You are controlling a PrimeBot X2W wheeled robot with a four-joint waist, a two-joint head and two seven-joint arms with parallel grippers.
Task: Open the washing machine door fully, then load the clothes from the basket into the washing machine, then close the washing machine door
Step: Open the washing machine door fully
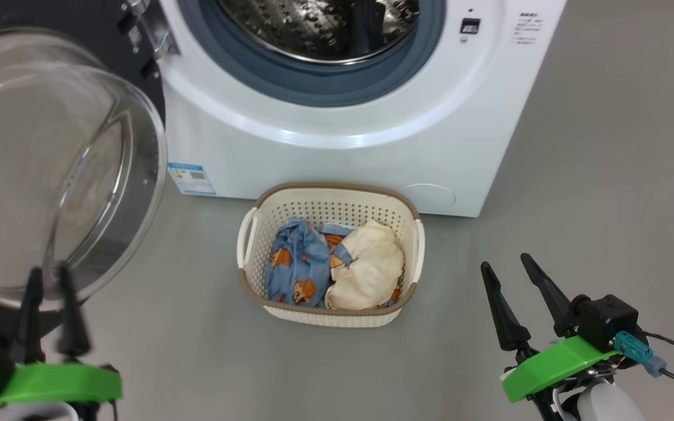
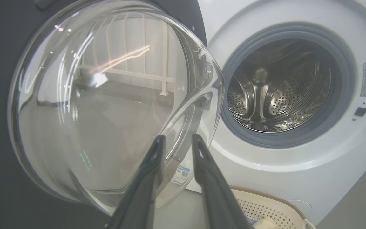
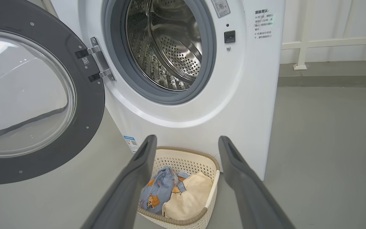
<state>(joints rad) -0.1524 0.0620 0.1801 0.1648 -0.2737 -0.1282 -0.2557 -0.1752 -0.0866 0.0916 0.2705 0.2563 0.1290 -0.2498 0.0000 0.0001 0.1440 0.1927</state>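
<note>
washing machine door [image 3: 89, 105] showed a matt-looking dark frame round clear glossy glass. the washing machine [image 1: 343, 158] was smooth white, its drum [image 3: 170, 47] shiny perforated steel. basket [image 1: 325, 210] looked like perforated cream plastic; the clothes [image 1: 366, 269], soft creased cloth.

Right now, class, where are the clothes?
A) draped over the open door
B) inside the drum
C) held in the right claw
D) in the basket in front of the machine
D: the clothes lie bundled in the basket in front of the washing machine, and its drum looks empty.
</note>
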